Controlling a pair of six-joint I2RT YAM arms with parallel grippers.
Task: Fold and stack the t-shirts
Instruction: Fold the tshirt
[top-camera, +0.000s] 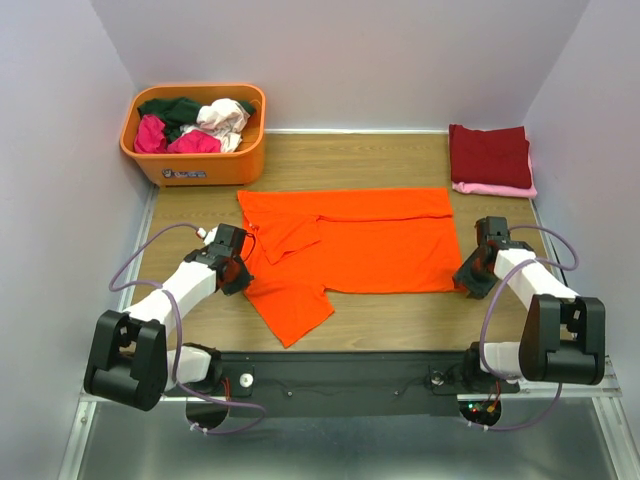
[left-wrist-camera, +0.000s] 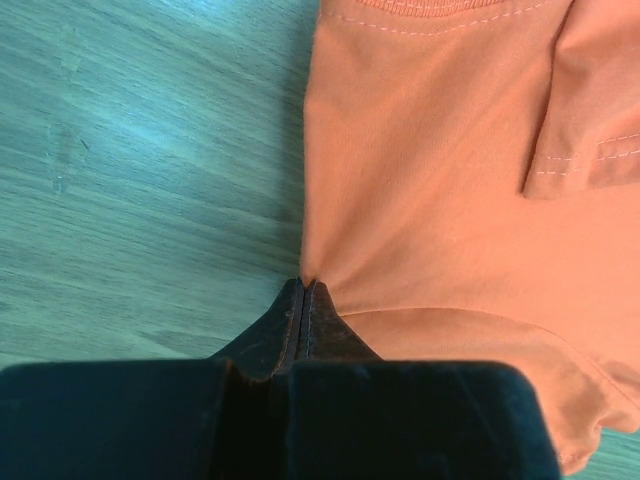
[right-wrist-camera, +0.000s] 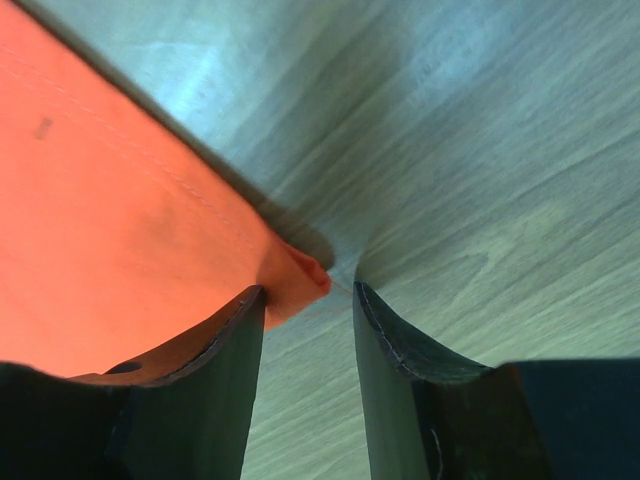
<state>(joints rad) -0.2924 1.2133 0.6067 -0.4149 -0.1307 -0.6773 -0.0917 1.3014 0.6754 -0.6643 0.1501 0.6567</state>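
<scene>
While orange t-shirt (top-camera: 370, 245) lies spread | left gripper (left-wrist-camera: 303, 285) pinches its edge | right gripper (right-wrist-camera: 309, 288) parted astride corner

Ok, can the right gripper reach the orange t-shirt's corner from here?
Probably yes: the right gripper stands open astride a corner of the orange t-shirt, with nothing in between.
</scene>
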